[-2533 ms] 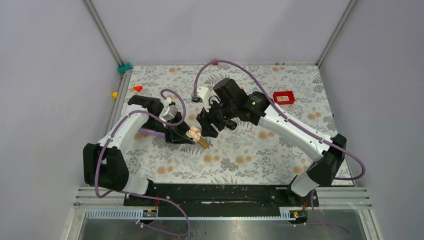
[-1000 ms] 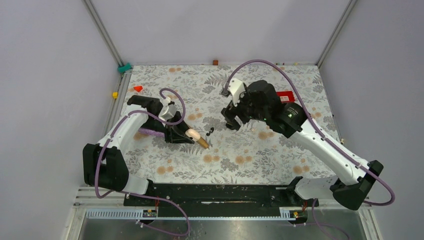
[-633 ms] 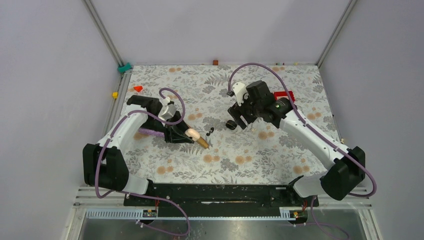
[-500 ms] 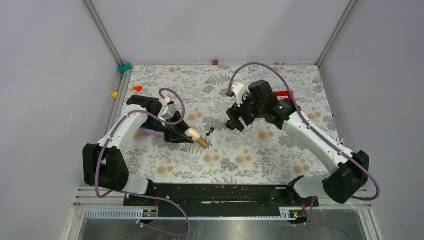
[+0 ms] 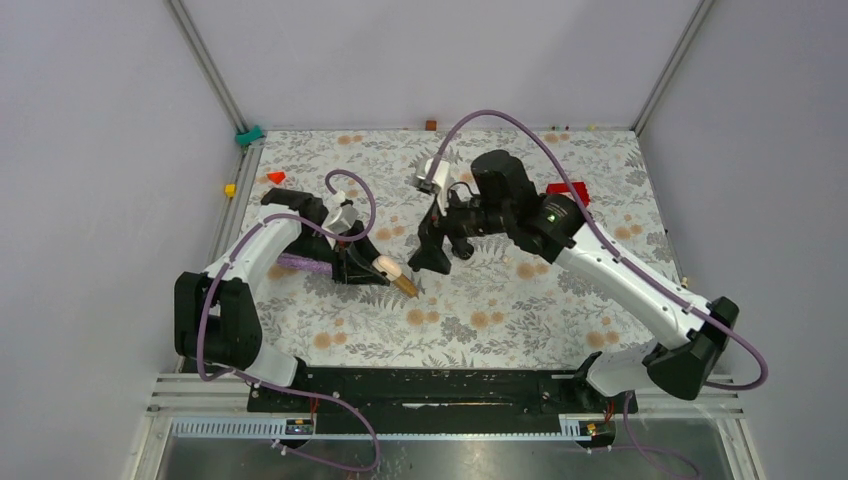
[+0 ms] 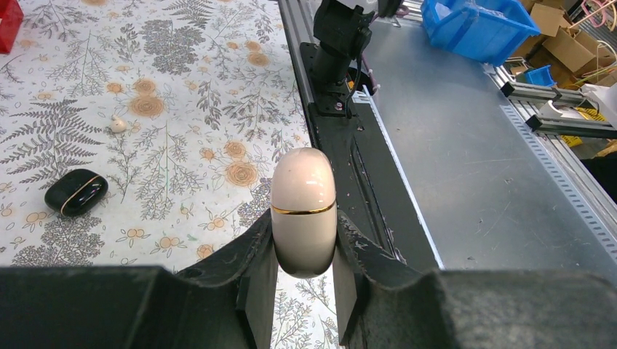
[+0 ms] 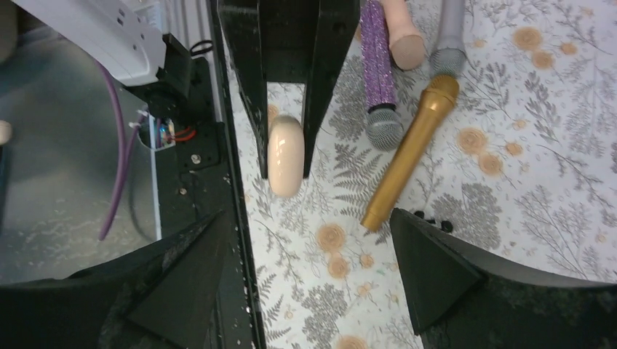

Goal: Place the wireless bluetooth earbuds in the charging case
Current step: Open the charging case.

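The black pebble-shaped charging case (image 6: 76, 192) lies shut on the floral mat, seen in the left wrist view. The tiny black earbuds (image 7: 420, 214) lie on the mat by the gold microphone's (image 7: 411, 149) tail, right beside my right gripper's right finger. My right gripper (image 7: 307, 225) is open wide and empty, hovering high over that spot (image 5: 430, 258); it hides the earbuds from the top view. My left gripper (image 6: 303, 222) is shut on a cream-pink case with a gold band (image 6: 303, 196), which also shows in the right wrist view (image 7: 285, 156) and from above (image 5: 385, 266).
Several microphones lie under my left gripper: gold (image 5: 405, 286), purple glitter (image 7: 380, 73), pink (image 7: 404, 33) and grey (image 7: 445, 43). A small cream bud (image 6: 118, 124) lies on the mat. A red box (image 5: 567, 195) sits at the back right, small coloured blocks (image 5: 276, 177) at the back left.
My right arm swung left from above the black case to the earbuds beside the gold microphone, now covering them from above. My left gripper stayed put with the cream-pink case.
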`<state>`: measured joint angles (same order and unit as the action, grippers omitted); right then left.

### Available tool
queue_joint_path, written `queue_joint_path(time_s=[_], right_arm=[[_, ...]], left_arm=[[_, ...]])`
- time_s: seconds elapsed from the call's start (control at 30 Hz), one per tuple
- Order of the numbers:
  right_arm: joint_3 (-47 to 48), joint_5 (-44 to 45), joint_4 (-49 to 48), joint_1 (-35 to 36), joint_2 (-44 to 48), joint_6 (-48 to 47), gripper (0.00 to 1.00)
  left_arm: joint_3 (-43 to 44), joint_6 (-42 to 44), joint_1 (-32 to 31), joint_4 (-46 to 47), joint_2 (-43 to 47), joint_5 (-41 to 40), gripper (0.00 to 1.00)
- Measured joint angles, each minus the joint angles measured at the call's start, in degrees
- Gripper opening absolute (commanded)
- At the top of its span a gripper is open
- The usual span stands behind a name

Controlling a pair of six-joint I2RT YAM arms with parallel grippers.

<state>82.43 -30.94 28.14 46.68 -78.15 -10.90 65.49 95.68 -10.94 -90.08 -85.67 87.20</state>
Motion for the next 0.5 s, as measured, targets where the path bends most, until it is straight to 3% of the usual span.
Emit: queue_joint_path(time_s=[0.5], right_arm=[[3.54, 3.37, -0.17, 4.79, -10.75, 4.90, 1.00]], left_arm=[[0.00, 0.02, -0.26, -0.04, 0.00, 0.02, 0.00]])
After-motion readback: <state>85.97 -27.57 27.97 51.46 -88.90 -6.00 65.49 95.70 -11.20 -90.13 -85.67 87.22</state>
